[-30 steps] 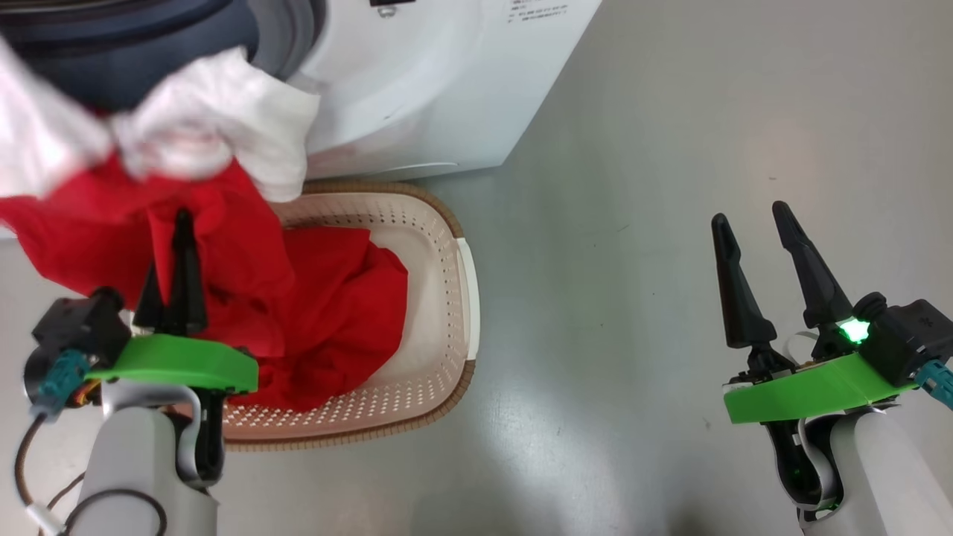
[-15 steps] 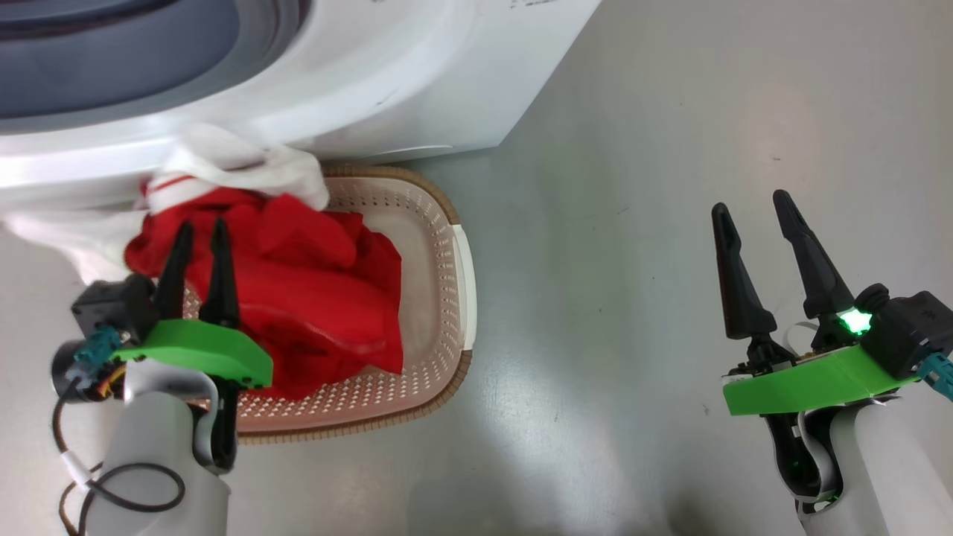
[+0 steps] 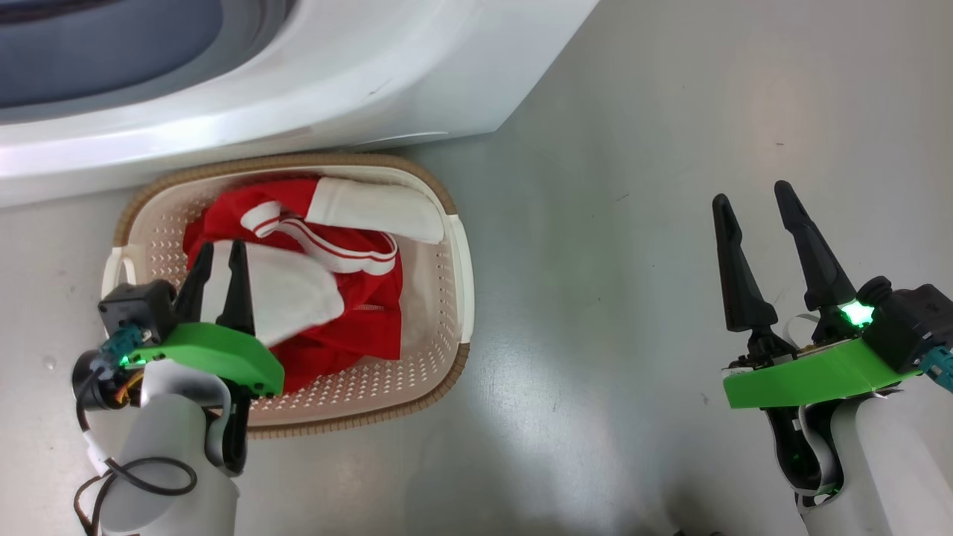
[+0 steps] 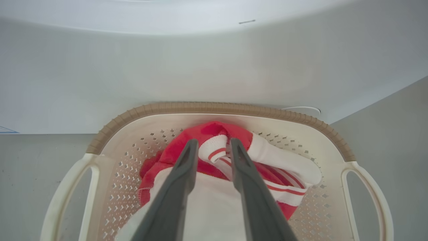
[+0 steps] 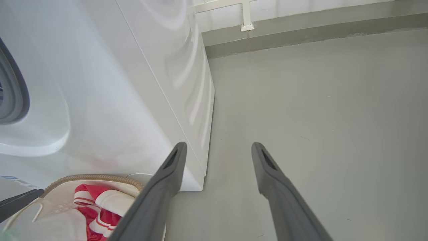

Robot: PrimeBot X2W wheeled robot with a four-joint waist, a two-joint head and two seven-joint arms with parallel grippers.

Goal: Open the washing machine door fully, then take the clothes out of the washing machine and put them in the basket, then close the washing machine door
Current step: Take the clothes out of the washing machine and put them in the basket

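Observation:
The clothes (image 3: 350, 298), red with white panels, lie bunched inside the basket (image 3: 283, 160), which stands on the floor against the front of the washing machine (image 3: 335, 82). My left gripper (image 3: 222, 249) hovers over the basket's left half, its fingers parted and nothing pinched between them. In the left wrist view the left gripper (image 4: 214, 144) hangs above the clothes (image 4: 277, 164), with the basket (image 4: 217, 107) around them. My right gripper (image 3: 752, 195) stands open and empty over bare floor at the right. The washing machine door is out of view.
The machine's grey gasket (image 3: 253, 30) shows at the top left. Grey floor (image 3: 633, 149) stretches right of the basket and machine. In the right wrist view, the right gripper (image 5: 218, 145) points past the machine's side panel (image 5: 187, 77) toward a wall base (image 5: 301, 23).
My left gripper opened and let go of the clothes, which dropped from the machine's mouth fully into the basket. The head view shifted. The right gripper stayed open.

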